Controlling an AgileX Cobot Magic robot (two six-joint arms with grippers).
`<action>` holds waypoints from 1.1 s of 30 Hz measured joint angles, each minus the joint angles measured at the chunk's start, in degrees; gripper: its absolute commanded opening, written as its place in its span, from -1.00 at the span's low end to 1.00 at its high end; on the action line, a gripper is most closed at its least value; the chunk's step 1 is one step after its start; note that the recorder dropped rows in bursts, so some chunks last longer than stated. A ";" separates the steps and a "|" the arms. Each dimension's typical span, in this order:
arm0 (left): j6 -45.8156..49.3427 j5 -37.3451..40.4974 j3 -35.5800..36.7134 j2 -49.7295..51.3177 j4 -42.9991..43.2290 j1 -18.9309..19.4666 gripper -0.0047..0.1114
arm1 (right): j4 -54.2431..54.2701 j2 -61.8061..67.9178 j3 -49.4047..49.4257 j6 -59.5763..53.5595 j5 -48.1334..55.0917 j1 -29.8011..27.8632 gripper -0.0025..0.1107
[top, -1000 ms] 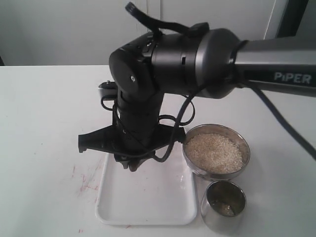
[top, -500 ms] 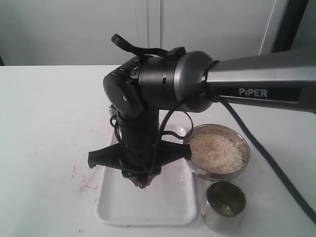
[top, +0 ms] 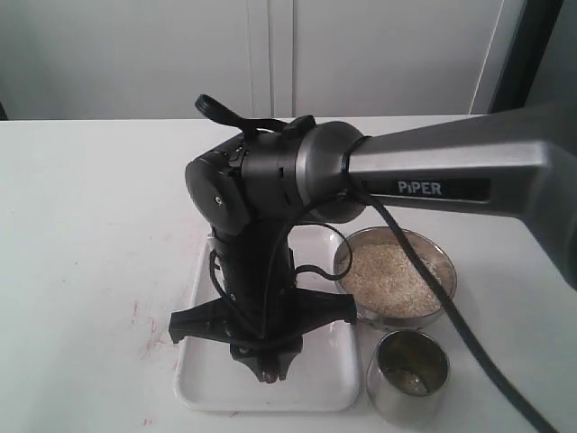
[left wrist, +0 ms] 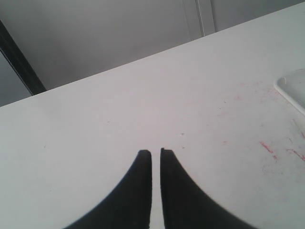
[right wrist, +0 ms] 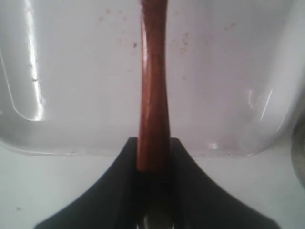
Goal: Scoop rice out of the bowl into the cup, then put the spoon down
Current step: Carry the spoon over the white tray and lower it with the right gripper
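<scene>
Nearest you on the matte white table (top: 81,225) stands 1 cup (top: 407,374), small, cylindrical, shiny steel; its inside shows only dull reflections, so you cannot tell whether grains lie in it. Just beside it lies 1 white glossy tray (top: 200,383), rectangular with rounded corners and a low rim. Faint red smears mark the table beside the tray, and the left wrist view shows the same red flecks. The right gripper (right wrist: 153,142) points down over the near half of the tray, its 2 black fingers pinching the slim handle of 1 spoon (right wrist: 153,90), dark reddish-brown polished wood; the handle runs across the tray floor in the right wrist view, and its oval end is out of frame. Just behind the cup sits 1 bowl (top: 444,262), round, shallow, shiny steel, wider than the cup, beside the tray's right rim. The rice (top: 392,278), small white grains, fills it in a low heap. The left gripper (left wrist: 156,160) hangs apart over bare table, its 2 fingers pressed almost together, holding nothing. Beyond the table's far edge you see a pale wall with vertical panel seams and a dark upright strip at right.
</scene>
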 measured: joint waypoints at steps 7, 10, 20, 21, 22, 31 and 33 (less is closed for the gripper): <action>0.00 0.00 0.00 0.00 0.00 0.00 -0.67 | 6.31 0.73 0.00 -1.32 -2.04 -2.73 -0.96; 0.00 0.00 0.00 0.00 0.00 0.00 -0.67 | 6.31 0.76 0.00 -1.32 -2.77 -3.25 -0.96; 0.00 0.00 0.00 0.00 0.00 0.00 -0.67 | 6.92 2.74 -0.16 -3.47 -4.74 -5.29 -0.96; 0.00 0.00 0.00 0.00 0.00 0.00 -0.67 | 6.92 2.74 -0.16 -3.70 -5.14 -5.29 -0.96; 0.00 0.00 0.00 0.00 0.00 0.00 -0.67 | 6.92 2.74 -0.16 -3.97 -5.53 -5.29 -0.96; 0.00 0.00 0.00 0.00 0.00 0.00 -0.67 | 6.92 2.74 -0.16 -4.82 -6.40 -5.37 -0.94; 0.00 0.00 0.00 0.00 0.00 0.00 -0.67 | 6.92 2.74 -0.16 -4.82 -6.40 -5.37 -0.87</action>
